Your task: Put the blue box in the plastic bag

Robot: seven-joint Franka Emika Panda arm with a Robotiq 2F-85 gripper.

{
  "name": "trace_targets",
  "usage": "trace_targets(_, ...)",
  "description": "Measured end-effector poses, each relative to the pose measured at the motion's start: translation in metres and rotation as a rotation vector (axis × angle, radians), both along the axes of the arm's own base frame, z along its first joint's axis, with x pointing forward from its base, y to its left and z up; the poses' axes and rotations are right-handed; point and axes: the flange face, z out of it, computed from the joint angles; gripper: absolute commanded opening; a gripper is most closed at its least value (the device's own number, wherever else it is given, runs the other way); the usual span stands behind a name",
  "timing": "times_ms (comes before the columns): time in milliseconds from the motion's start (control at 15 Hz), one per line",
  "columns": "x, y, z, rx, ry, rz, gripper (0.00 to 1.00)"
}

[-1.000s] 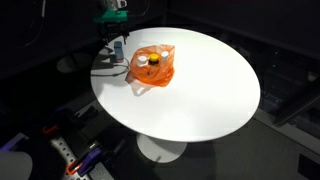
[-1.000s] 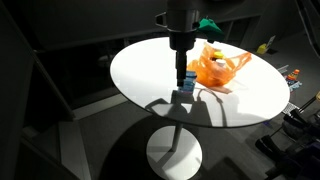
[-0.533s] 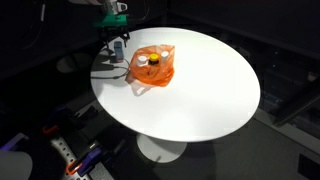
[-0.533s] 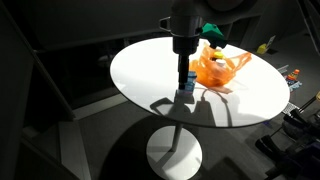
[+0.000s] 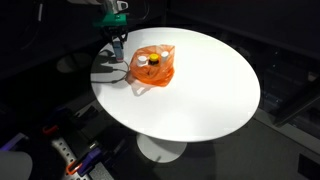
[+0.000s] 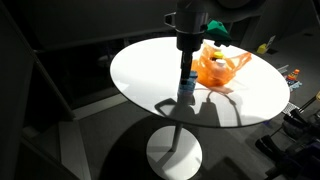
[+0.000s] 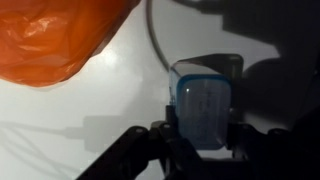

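Note:
The blue box (image 7: pixel 203 100), a small blue and white container, stands on the white round table (image 5: pixel 200 100) close to its edge. My gripper (image 7: pixel 203 126) comes down from above and is closing on the blue box, one dark finger at each side. In both exterior views the gripper (image 5: pixel 118 44) (image 6: pixel 186 82) is at the box (image 5: pixel 119 49) (image 6: pixel 186 90) just beside the orange plastic bag (image 5: pixel 154 66) (image 6: pixel 218 66). The bag (image 7: pixel 55 35) lies crumpled on the table, its mouth upward with small items inside.
The table's edge (image 6: pixel 140 100) runs close to the box, with dark floor beyond it. A cable's dark shadow (image 7: pixel 155 40) lies on the table beside the bag. Tools and clutter (image 5: pixel 75 160) sit on the floor below.
The jaws are closing onto the blue box; earlier they stood wide around it. The arm has barely shifted and the bag has not moved.

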Motion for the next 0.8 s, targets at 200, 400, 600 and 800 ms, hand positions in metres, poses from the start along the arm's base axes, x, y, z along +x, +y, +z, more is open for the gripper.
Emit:
trace_targets(200, -0.004, -0.006, 0.016, -0.003, -0.019, -0.011, 0.19)
trace_targets(400, -0.010, -0.012, 0.038, -0.004, -0.043, -0.024, 0.19)
trace_targets(600, -0.017, -0.026, 0.062, -0.008, -0.071, -0.051, 0.19)
trace_targets(800, -0.026, -0.049, 0.085, -0.014, -0.098, -0.096, 0.19)
